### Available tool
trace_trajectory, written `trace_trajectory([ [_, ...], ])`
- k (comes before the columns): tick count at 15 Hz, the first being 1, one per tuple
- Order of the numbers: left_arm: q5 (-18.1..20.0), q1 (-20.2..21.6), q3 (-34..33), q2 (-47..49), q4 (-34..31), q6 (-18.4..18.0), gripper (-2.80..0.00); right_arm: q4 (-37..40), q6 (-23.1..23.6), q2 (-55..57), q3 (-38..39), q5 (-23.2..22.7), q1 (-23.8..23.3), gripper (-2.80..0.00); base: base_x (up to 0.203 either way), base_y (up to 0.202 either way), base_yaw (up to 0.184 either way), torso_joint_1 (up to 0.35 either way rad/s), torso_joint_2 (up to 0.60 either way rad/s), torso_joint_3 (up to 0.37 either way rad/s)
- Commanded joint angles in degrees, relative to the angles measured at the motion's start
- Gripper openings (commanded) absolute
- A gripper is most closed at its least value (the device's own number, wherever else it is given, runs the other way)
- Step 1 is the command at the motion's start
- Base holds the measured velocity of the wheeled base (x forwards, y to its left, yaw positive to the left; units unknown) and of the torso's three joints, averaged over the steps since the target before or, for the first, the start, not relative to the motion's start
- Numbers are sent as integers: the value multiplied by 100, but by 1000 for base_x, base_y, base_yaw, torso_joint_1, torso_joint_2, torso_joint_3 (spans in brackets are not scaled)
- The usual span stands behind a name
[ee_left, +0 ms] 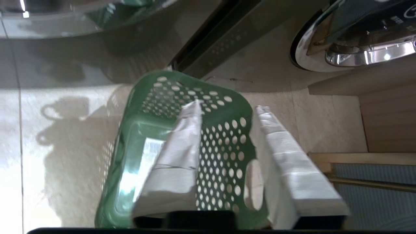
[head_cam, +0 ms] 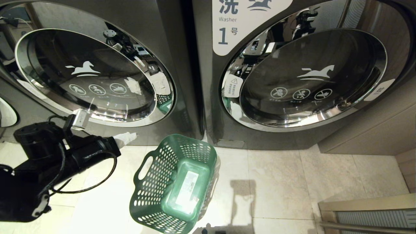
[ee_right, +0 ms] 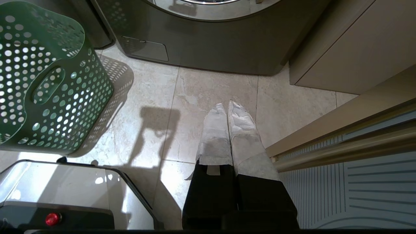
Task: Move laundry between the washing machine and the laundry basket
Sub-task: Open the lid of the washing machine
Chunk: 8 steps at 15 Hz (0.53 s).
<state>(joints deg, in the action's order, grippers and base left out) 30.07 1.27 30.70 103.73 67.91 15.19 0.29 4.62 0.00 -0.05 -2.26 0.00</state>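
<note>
Left gripper [ee_left: 227,110], nearest the lens in the left wrist view: white-wrapped fingers [ee_left: 182,152] parted w/ a clear gap, nothing between them; aimed over the near wall of the laundry basket [head_cam: 177,182], prob. lining up for a reach toward it or the door above. Basket is upright on the floor tiles [head_cam: 292,182], base w/ white sticker [head_cam: 187,187] facing up, set just in front of the seam between the two machines. Washing machine [head_cam: 94,78], left of the unit marked Washer 1 [head_cam: 302,78]: round door shut. Right gripper [ee_right: 229,107]: fingers pressed together, empty, parked low over tile near a slatted panel [ee_right: 373,195]. Not visible: laundry (none in the basket's exposed part; drum interior obscured by glass reflections); left machine's own label is cut off.
</note>
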Motion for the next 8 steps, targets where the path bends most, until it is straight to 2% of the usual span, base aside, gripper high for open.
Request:
trace_trajectory([
  [1,16,14,364,413,208,-3,0,4,4,1,-2,-3,0,-280,0,0,0,0,0,0],
  [4,23,-2,913,832,744,-8,0,6,4,8,2,-3,-3,-280,0,0,0,0,0,0],
  [6,61,-62,1053,992,1244,-18,0,6,4,9,5,-3,0,-280,0,0,0,0,0,0],
  [8,532,-75,1062,1195,1690,-16,0,2,4,9,1,-3,0,-280,0,0,0,0,0,0],
])
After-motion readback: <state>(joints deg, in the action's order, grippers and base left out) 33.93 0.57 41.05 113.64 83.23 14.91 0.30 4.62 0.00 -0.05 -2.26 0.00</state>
